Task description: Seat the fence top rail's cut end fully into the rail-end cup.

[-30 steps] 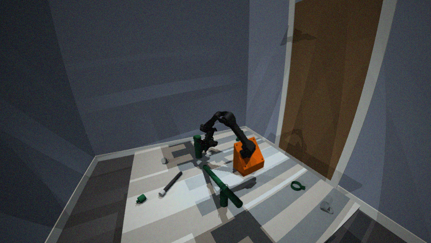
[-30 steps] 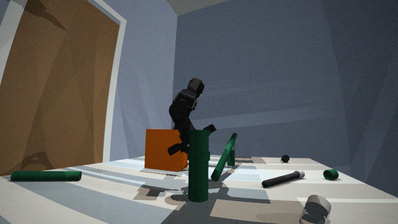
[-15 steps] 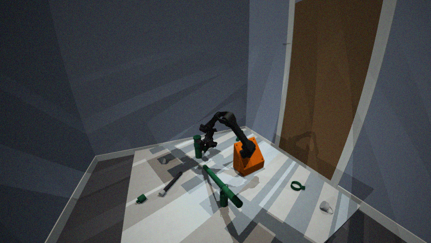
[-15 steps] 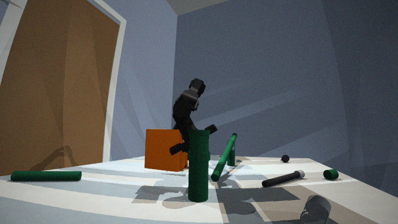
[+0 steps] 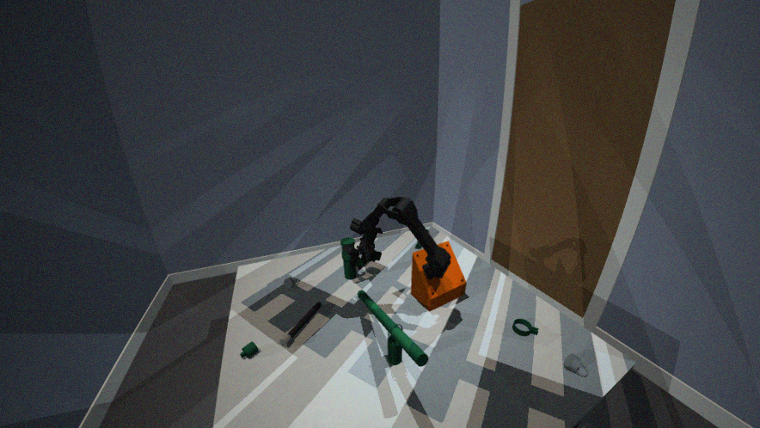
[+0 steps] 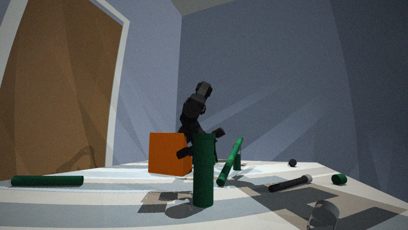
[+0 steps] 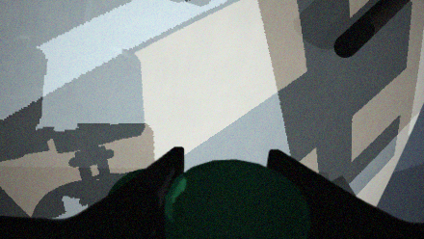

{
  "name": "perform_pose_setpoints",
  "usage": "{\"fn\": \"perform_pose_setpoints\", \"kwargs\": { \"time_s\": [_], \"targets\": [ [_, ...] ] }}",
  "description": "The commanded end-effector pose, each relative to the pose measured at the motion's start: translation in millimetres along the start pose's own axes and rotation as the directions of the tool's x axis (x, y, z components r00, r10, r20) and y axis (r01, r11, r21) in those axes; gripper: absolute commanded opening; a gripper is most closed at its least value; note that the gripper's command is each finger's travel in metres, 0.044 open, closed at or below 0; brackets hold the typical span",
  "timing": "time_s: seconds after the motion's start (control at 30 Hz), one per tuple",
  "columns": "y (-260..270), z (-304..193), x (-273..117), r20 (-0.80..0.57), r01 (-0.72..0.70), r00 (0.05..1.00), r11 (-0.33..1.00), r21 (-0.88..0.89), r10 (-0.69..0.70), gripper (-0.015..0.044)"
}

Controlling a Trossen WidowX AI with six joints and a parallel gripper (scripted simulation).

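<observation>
The big green post [image 5: 350, 270] [image 6: 203, 185] stands upright under its cap [image 5: 346, 241] [image 6: 204, 136]. The brace band [image 6: 203, 160] sits a little below the cap. A green sliver [image 7: 126, 182], apparently the rail-end cup, shows behind the left finger in the wrist view. My gripper [image 5: 353, 254] [image 6: 204, 155] [image 7: 225, 157] points down and is shut on the post's upper part; whether it touches the band is hidden. The green rail [image 5: 383, 319] [image 6: 229, 164] slants through the loop on the short post [image 5: 394, 353] [image 6: 237, 162]. Its low end is outside the cup and apart from my gripper.
The orange base [image 5: 449, 291] [image 6: 168, 152] is behind the post in the exterior view. A black rod [image 5: 304, 323] [image 6: 288, 183] [image 7: 356, 39], green cap [image 5: 249, 349] [image 6: 339, 178], grey loop cap [image 5: 574, 363], green band [image 5: 525, 324] and green tube [image 6: 47, 180] lie around.
</observation>
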State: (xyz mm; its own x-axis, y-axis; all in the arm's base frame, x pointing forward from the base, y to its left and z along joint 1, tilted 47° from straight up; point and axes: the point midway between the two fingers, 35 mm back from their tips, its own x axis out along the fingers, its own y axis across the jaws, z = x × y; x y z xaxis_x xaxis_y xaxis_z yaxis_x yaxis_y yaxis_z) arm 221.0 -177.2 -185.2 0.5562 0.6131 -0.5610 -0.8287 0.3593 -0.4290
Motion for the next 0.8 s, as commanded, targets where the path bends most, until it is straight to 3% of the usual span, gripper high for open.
{"fn": "perform_pose_setpoints", "kwargs": {
  "time_s": [0.0, 0.77],
  "targets": [
    [-3, 1, 2, -0.011, 0.002, 1.0, 1.0, 0.022, -0.002, 0.0],
    [-15, 0, 9, -0.081, 0.009, 0.997, 0.989, 0.146, 0.003, 0.0]
  ]
}}
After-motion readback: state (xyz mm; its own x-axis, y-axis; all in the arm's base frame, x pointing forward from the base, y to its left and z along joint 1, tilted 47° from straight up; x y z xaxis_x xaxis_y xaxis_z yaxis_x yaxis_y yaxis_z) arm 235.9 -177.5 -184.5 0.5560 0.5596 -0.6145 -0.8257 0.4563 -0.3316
